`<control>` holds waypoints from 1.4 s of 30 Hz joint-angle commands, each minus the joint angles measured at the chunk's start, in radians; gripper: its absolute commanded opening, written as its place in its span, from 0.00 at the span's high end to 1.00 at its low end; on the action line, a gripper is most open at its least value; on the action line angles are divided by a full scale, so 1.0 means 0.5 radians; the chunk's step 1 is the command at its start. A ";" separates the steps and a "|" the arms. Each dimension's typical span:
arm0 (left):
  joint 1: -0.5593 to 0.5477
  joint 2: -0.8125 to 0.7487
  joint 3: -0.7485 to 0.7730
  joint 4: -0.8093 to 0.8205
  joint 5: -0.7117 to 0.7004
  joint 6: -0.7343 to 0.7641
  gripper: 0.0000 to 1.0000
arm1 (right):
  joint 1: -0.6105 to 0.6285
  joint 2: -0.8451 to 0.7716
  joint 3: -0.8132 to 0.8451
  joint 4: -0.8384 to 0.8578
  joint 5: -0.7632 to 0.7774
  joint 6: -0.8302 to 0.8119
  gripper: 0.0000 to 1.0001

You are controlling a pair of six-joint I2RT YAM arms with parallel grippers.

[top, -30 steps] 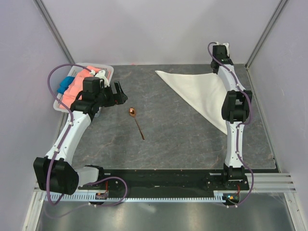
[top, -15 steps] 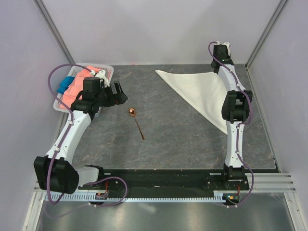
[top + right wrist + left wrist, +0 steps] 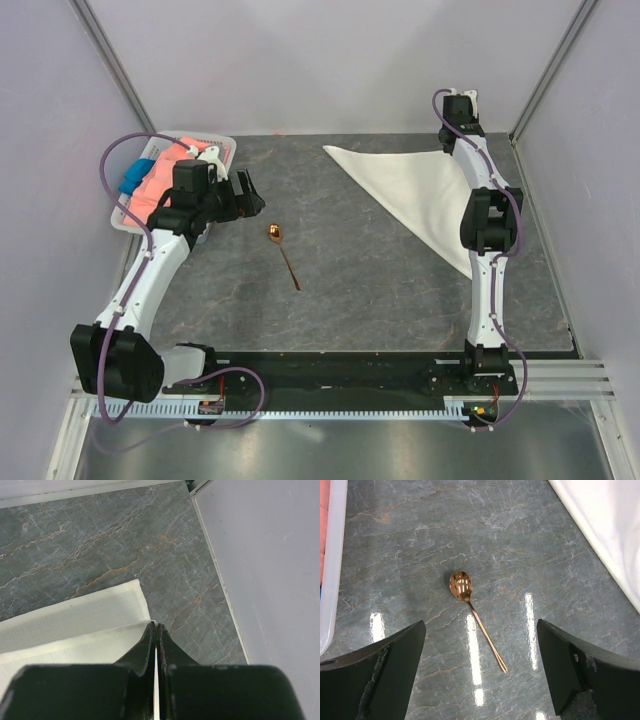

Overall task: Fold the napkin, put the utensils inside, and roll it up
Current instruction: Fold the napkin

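The off-white napkin (image 3: 410,190) lies folded into a triangle at the back right of the table; it also shows in the left wrist view (image 3: 610,530) and the right wrist view (image 3: 75,625). My right gripper (image 3: 452,143) is shut on the napkin's far right corner, the jaws pinched on the upper layer's edge (image 3: 156,626). The copper-brown spoon (image 3: 283,255) lies flat on the table left of centre, bowl pointing away. My left gripper (image 3: 250,195) is open and empty, hovering just left of and above the spoon (image 3: 460,586), which lies below its spread jaws (image 3: 480,645).
A white tray (image 3: 215,143) at the back left holds a salmon-pink cloth (image 3: 165,180) and a blue cloth (image 3: 132,178); its rim shows in the left wrist view (image 3: 330,555). Walls close in the table on the left, back and right (image 3: 270,555).
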 commanded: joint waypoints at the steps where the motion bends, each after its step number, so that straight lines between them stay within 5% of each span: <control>1: 0.007 0.010 0.007 0.041 -0.018 0.036 0.00 | -0.016 0.000 0.098 0.061 0.068 -0.023 1.00; 25: 0.007 0.040 0.010 0.029 -0.027 0.039 0.00 | -0.016 0.153 0.107 0.223 -0.012 -0.047 0.99; 26: 0.007 0.040 0.010 0.029 -0.024 0.042 0.00 | -0.016 0.159 0.107 0.242 -0.006 -0.053 0.94; 28: 0.007 0.050 0.011 0.032 -0.024 0.039 0.00 | -0.019 0.153 0.113 0.257 -0.009 -0.066 0.69; 36: 0.007 0.034 0.010 0.032 0.004 0.033 0.00 | -0.013 -0.245 -0.186 0.285 -0.143 -0.054 0.15; 42: 0.007 0.010 -0.002 0.051 0.071 0.009 0.00 | 0.167 -0.794 -1.011 0.404 -0.536 0.023 0.11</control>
